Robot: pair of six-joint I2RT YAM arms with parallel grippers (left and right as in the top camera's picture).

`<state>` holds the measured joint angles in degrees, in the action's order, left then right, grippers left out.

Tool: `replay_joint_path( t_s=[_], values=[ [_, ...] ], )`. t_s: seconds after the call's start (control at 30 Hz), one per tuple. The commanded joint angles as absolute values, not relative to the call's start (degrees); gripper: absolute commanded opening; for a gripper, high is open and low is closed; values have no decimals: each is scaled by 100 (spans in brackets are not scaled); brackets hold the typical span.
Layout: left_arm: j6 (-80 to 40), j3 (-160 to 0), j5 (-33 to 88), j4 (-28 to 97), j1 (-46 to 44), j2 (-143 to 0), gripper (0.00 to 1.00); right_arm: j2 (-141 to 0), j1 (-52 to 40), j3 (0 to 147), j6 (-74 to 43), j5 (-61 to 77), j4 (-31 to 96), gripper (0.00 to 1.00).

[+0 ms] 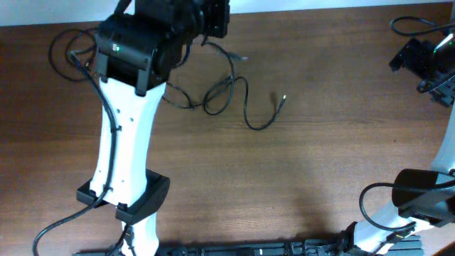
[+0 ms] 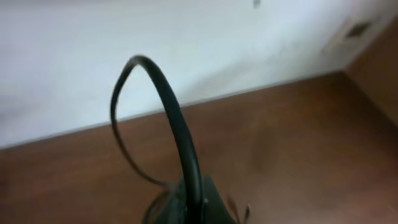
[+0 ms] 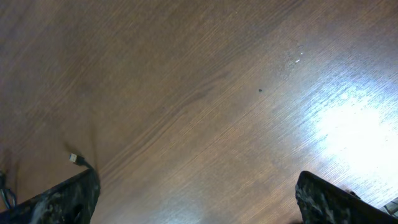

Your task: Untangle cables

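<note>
Lifting step, top of overhead view: left gripper [image 2: 193, 210] clamped on thin black flexible cable [image 2: 177, 118]; right gripper [image 3: 198, 183] spread, idle; next, likely pinning the slack.

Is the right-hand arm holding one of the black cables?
No, the right gripper is open, with only bare table between its fingers.

Nothing readable anywhere, tbh. Just a tiny green mark [image 1: 116, 48] on the left arm's black plastic housing [image 1: 138, 57], too small to make out.
</note>
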<state>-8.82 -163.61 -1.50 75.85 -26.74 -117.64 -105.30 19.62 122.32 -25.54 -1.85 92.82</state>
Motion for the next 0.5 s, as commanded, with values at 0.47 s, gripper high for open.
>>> replay_joint_path(
  t_s=[0.47],
  values=[
    [-591, -16372, -3846, 5083, -1483, -11251, 0, -10538, 1942, 12204, -2596, -176, 9277, 98]
  ],
)
